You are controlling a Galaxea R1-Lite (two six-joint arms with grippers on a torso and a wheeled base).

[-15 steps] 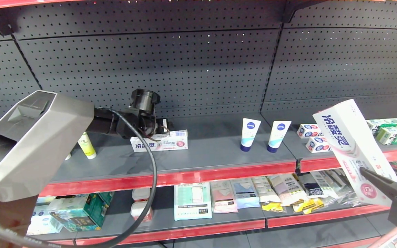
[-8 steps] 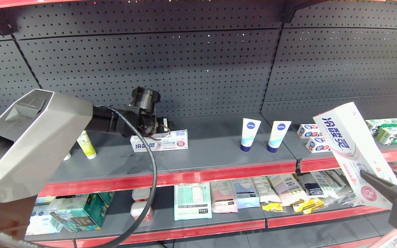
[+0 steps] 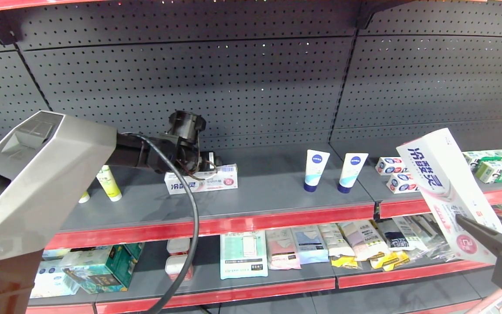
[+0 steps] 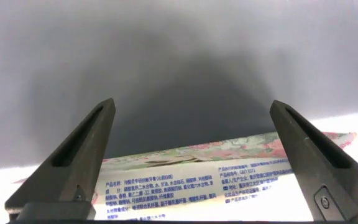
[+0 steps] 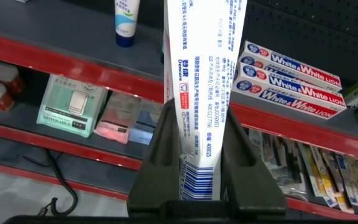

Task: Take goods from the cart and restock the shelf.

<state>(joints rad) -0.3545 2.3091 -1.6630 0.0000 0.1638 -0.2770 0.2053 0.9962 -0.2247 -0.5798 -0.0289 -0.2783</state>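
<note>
Your left gripper point(image 4: 191, 107) spread over white cardboard toothpaste box point(image 3: 209, 181) midway back on grey shelf (placed, I judge) | right gripper point(image 5: 197, 115) pinches second box point(image 3: 445, 187) for shelving.

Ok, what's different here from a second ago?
The left forearm drifted slightly to the robot's left. The left gripper stays open over the shelved toothpaste box, which has not moved. The right gripper stays shut on the tilted toothpaste box, barely shifted. Everything else on the shelf is unchanged.
</note>
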